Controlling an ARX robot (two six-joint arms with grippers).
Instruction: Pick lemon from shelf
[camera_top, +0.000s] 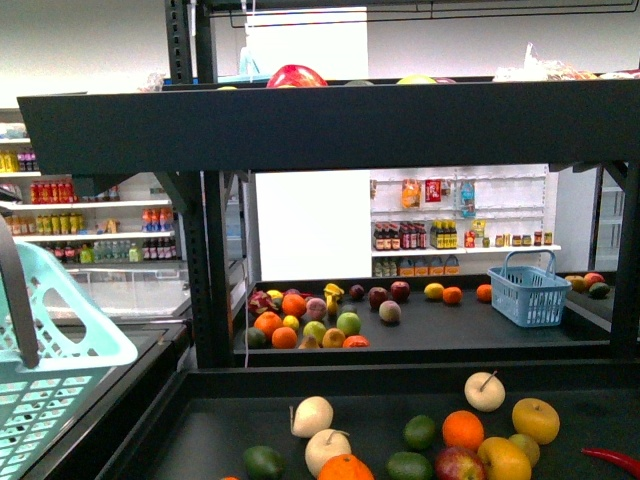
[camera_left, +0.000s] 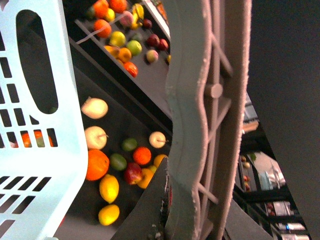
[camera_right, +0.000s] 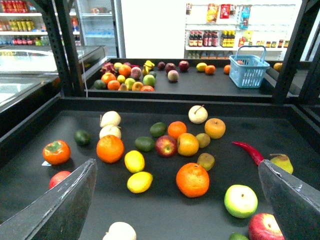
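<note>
Two lemons, bright yellow ovals, lie side by side on the shelf's (camera_right: 165, 220) dark lower tier: one (camera_right: 134, 161) next to a large orange (camera_right: 110, 148), the other lemon (camera_right: 139, 182) just in front of it. My right gripper (camera_right: 176, 164) hangs open above this tier, its fingers (camera_right: 55, 210) wide apart, and both lemons sit between them but apart from them. The left wrist view shows the same two lemons (camera_left: 109, 188) far below. My left gripper (camera_left: 172, 200) is shut on the grey handle (camera_left: 200, 125) of a pale teal basket (camera_left: 45, 150), which sits at the left in the front view (camera_top: 50, 370).
Around the lemons lie an orange (camera_right: 192, 180), apples, a green apple (camera_right: 240, 201), avocados, white pears and a red chili (camera_right: 247, 150). The far tier holds more fruit and a blue basket (camera_top: 530, 293). A black upper tier (camera_top: 330, 130) hangs overhead. Uprights (camera_top: 212, 270) stand on the left.
</note>
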